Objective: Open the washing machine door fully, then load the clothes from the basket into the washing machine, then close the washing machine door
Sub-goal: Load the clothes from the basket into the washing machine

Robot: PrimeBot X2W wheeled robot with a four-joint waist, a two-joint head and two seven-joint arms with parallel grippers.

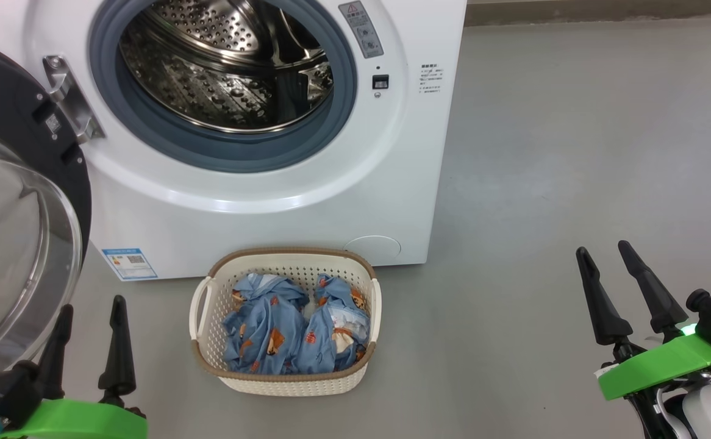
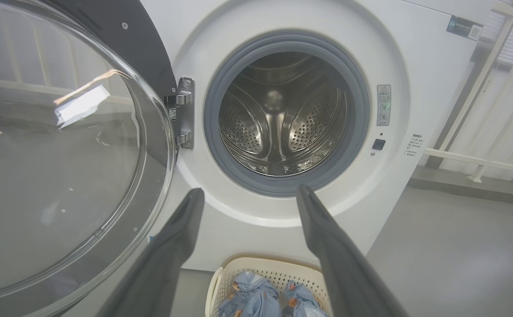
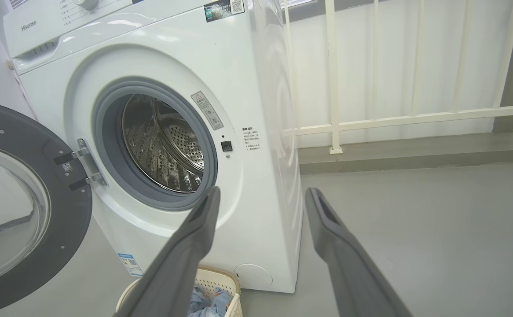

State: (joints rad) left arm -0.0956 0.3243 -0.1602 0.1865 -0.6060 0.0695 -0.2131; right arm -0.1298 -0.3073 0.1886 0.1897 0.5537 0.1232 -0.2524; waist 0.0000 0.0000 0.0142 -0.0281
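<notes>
1. The washing machine door (image 1: 17,231) stands swung wide to the left on its metal hinge (image 1: 72,97), with its clear glass bowl facing out into the room.
2. The washing machine (image 1: 258,213) has its mouth uncovered, and a grey gasket (image 1: 227,157) rings the perforated steel drum (image 1: 221,73).
3. The basket (image 1: 288,383) sits on the grey floor (image 1: 544,183) just in front of the machine, below the mouth and to the right of a small blue label (image 1: 130,263).
4. The clothes (image 1: 294,329) lie crumpled inside the basket as two blue printed bundles side by side.
5. The left claw (image 1: 91,303) hangs at the lower left, near the door's glass and left of the basket. Its dark fingers are spread apart and hold nothing.
6. The right claw (image 1: 603,247) hangs well to the right of the basket, over the floor. Its fingers are likewise apart and empty.
7. In the right wrist view, a white railing (image 3: 371,119) runs along the wall beyond the machine's right side.
</notes>
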